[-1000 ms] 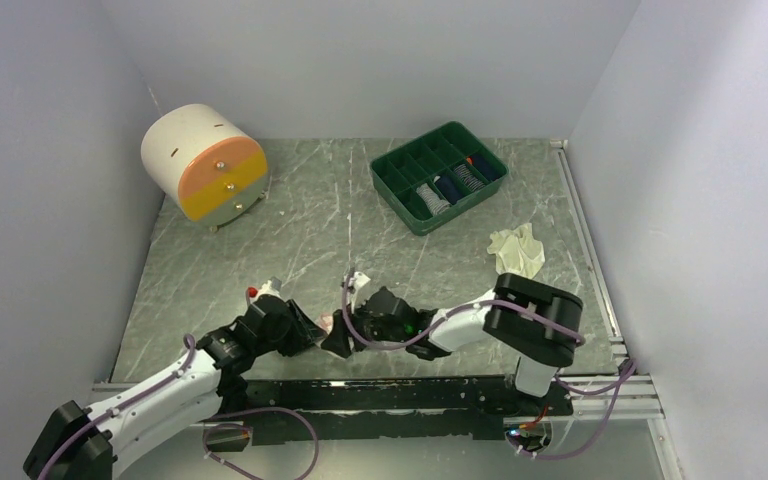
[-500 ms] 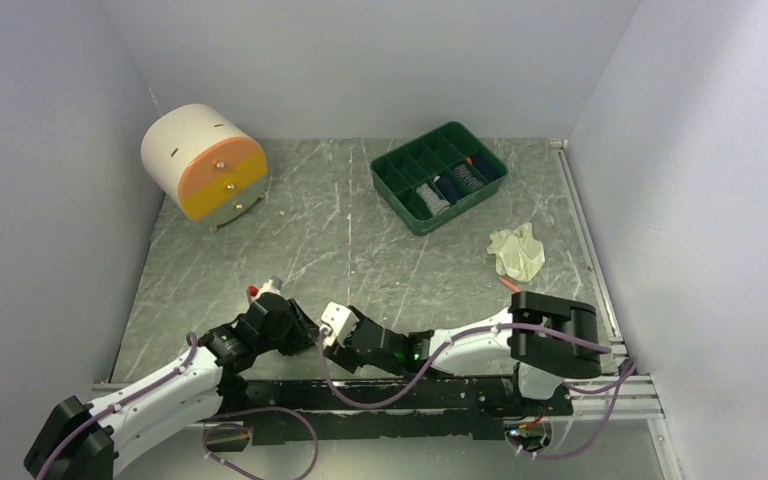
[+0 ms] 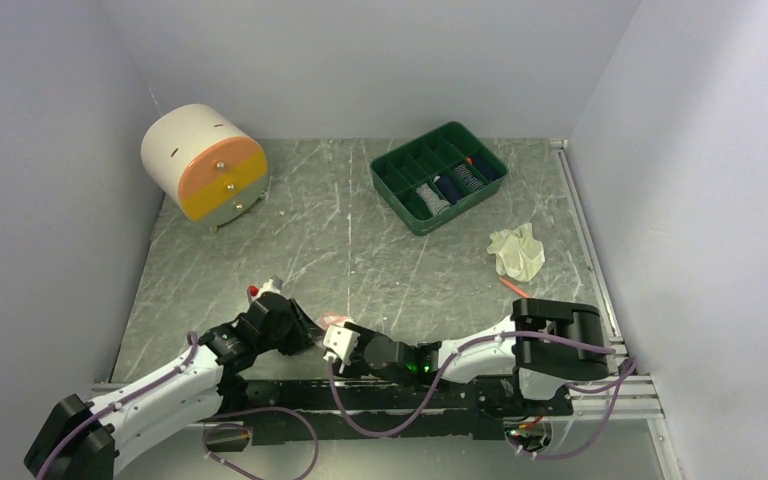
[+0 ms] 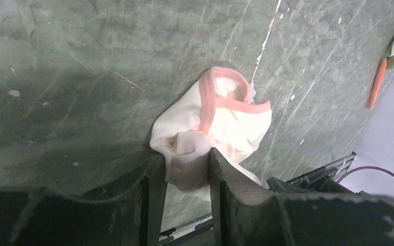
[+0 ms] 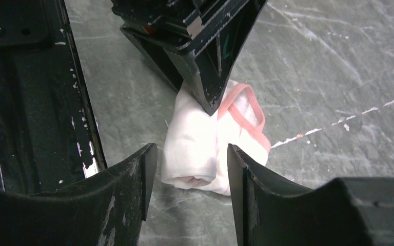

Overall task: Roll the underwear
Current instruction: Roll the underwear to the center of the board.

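Note:
The white underwear with pink trim (image 4: 231, 123) lies partly rolled on the table near its front edge; a bit of it shows in the top view (image 3: 335, 320). My left gripper (image 4: 184, 164) is shut on its rolled end. In the right wrist view the roll (image 5: 200, 148) lies just ahead of my right gripper (image 5: 189, 169), which is open with a finger on either side and not touching it. A left finger (image 5: 208, 77) presses on the roll from above. The cream-white underwear (image 3: 518, 250) lies crumpled at the right, far from both grippers.
A green divided tray (image 3: 438, 176) with rolled items stands at the back. A white and orange drum-shaped drawer unit (image 3: 203, 162) stands at the back left. A thin orange stick (image 3: 512, 286) lies near the cream garment. The black base rail (image 3: 380, 395) runs along the front edge.
My right arm has moved only a little, its gripper turning beside the left gripper. The left arm has barely moved.

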